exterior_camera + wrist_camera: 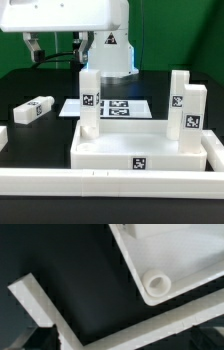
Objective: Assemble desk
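Note:
The white desk top lies at the front of the black table, against the rail. Three white legs stand upright at its corners: one at the exterior view's left and two at its right. Another leg lies loose on the table, left of the top. My gripper hangs high above the table's front left, open and holding nothing. In the wrist view, one corner of the desk top shows a round empty socket. The dark fingers only show at the picture's edge.
The marker board lies flat behind the desk top. A long white rail edges the table's front and turns back at both ends; its left corner shows in the wrist view. The robot base stands at the back.

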Robot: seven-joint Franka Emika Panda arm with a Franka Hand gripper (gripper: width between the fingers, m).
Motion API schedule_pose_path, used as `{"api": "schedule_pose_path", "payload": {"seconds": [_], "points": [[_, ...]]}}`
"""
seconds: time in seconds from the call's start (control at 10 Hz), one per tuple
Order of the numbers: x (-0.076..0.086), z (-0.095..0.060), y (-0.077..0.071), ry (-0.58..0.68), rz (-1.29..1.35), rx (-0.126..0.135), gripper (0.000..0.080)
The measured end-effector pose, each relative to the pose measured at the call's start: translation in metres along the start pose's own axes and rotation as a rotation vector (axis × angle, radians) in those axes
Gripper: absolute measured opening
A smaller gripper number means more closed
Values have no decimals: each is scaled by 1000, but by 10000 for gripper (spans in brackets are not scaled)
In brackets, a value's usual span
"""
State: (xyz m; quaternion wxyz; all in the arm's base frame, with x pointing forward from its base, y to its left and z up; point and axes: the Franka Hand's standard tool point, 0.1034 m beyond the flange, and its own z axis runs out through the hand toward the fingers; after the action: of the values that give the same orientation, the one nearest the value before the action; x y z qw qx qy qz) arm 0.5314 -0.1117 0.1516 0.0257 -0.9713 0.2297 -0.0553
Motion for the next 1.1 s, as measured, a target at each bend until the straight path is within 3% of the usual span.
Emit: {"api": "schedule_pose_path", "payload": {"seconds": [0.1,0.2,0.4,0.5,0.6,0.9,1.1], "points": [[-1,3,4,4,-18,2,649],[-7,12,26,3,-38,4,649],[-15,33,83,-25,-3,-13,649],[-16,44,95,-37,9,-32,649],[-8,44,94,-31,4,-37,649],[-11,46,92,-58,3,-29,649],[-19,48,92,-160,2,-1,649]]}}
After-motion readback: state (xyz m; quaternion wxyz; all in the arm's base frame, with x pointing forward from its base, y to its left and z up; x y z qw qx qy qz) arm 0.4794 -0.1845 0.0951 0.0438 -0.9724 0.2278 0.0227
